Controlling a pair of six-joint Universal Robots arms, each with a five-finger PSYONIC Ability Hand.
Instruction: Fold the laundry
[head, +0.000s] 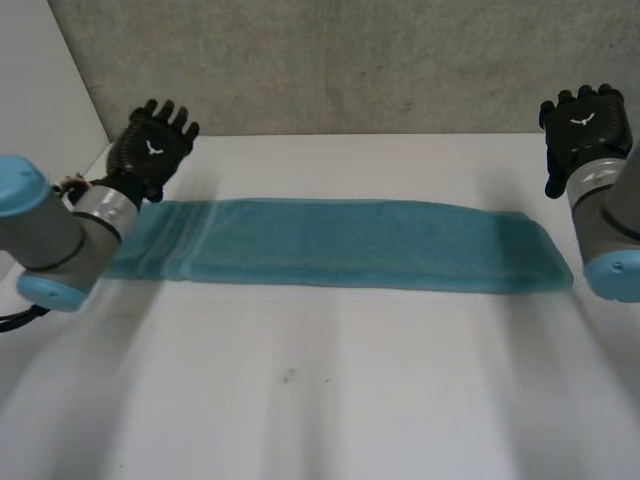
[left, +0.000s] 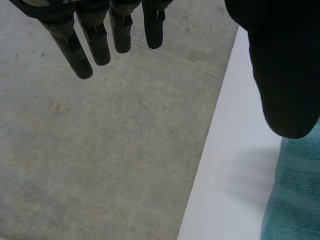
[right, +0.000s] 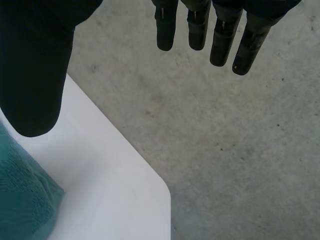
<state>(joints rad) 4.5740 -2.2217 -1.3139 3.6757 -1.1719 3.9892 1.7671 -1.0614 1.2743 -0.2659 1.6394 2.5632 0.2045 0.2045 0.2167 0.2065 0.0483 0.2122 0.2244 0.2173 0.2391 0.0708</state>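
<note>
Starting left: left robot hand (head: 152, 148) released, fingers straight, empty, just behind the left end of the towel (head: 340, 245). Towel is a long teal strip flat on the surface (head: 300, 400), long axis running arm to arm. Right robot hand (head: 583, 130) is likewise released and empty, just behind the right end. Each end sits thumb-side of its hand, about equally near. Next fold probably end-to-end.
</note>
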